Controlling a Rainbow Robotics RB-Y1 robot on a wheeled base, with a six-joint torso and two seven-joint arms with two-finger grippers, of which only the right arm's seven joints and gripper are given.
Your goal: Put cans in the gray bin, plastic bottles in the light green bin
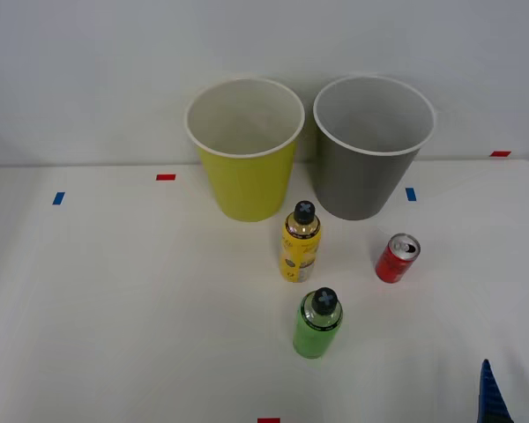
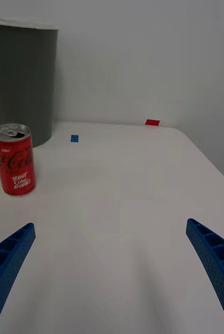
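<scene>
On your white tabletop, the light green bin and gray bin stand side by side at the back, both upright. Before them you see the yellow bottle, the green bottle nearer you, then the red can. Your right gripper hangs wide open, empty, near the can.

A white table carries the light green bin and the gray bin side by side at upper centre. Below them stand the yellow bottle, the green bottle and the red can. Small red tape marks and blue tape marks lie flat on the surface.
</scene>
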